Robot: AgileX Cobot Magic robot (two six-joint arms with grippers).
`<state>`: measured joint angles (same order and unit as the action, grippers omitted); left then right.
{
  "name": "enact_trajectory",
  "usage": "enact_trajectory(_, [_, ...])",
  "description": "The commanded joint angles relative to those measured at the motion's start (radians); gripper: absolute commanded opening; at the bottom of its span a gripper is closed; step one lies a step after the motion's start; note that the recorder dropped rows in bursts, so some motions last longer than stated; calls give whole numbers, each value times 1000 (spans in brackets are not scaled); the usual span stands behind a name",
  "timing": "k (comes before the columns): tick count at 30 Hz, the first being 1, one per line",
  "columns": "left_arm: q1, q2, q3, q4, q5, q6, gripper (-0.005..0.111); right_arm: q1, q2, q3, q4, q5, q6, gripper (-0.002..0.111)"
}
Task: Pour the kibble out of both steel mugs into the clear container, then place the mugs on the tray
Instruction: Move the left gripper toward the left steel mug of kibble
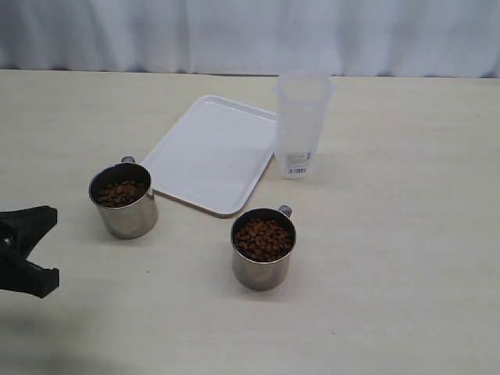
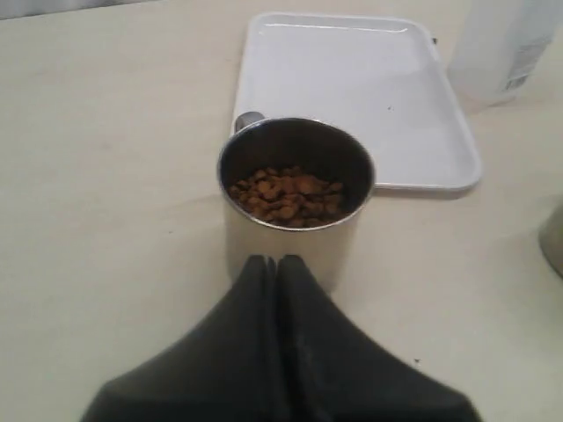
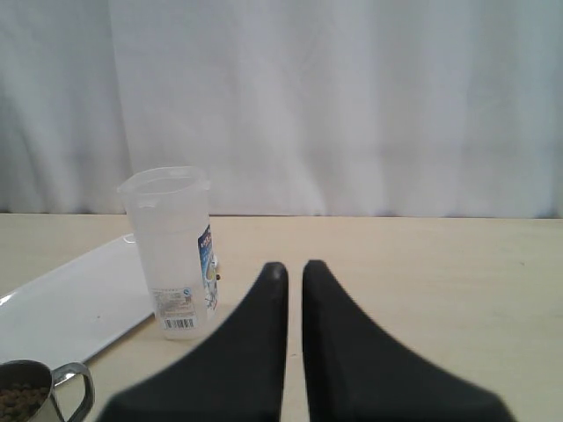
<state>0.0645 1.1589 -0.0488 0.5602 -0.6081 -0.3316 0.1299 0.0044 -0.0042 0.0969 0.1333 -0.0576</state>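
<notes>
Two steel mugs stand on the table, both holding brown kibble. The left mug (image 1: 123,205) is beside the white tray (image 1: 211,152); the right mug (image 1: 263,254) is in front of the tray. The clear container (image 1: 301,125) stands upright and looks empty at the tray's far right corner. My left gripper (image 2: 277,258) is shut with nothing in it, its tips pointing at the left mug (image 2: 295,189) from just short of its wall. My right gripper (image 3: 295,266) is raised, its fingers nearly together and empty, with the container (image 3: 169,246) off to one side. It is out of the exterior view.
A black part of the left arm (image 1: 16,254) shows at the exterior view's left edge. A white curtain (image 1: 250,31) runs behind the table's far edge. The right mug's rim and handle (image 3: 40,391) show in a corner of the right wrist view.
</notes>
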Motion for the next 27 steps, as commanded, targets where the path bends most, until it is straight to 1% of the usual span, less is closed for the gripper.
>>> enact_trajectory(1, [-6, 111, 6, 37, -184, 76, 0, 1, -4, 4, -3, -2, -2, 5])
enact_trajectory(3, [-2, 168, 18, 30, -243, 147, 0, 1, -4, 4, -3, -2, -2, 5])
enact_trajectory(4, [28, 216, 26, 23, -286, 191, 0, 1, -4, 4, -3, -2, -2, 5])
enact_trajectory(5, [48, 237, 26, 27, -307, 195, 0, 1, -4, 4, -3, -2, -2, 5])
enact_trajectory(9, [211, 462, 11, 192, -481, 258, 0, 1, -4, 4, -3, -2, -2, 5])
enact_trajectory(11, [280, 531, -45, 315, -475, 243, 0, 1, -4, 4, -3, -2, -2, 5])
enact_trajectory(13, [296, 578, -90, 318, -451, 225, 0, 1, -4, 4, -3, -2, -2, 5])
enact_trajectory(18, [296, 578, -94, 339, -491, 202, 0, 1, -4, 4, -3, -2, -2, 5])
enact_trajectory(20, [296, 578, -96, 313, -474, 271, 0, 1, -4, 4, -3, -2, -2, 5])
enact_trajectory(22, [296, 578, -96, 275, -410, 367, 0, 1, -4, 4, -3, -2, -2, 5])
enact_trajectory(23, [296, 584, -96, 273, -408, 392, 0, 1, -4, 4, -3, -2, -2, 5])
enact_trajectory(27, [296, 663, -104, 291, -473, 456, 0, 1, -4, 4, -3, -2, -2, 5])
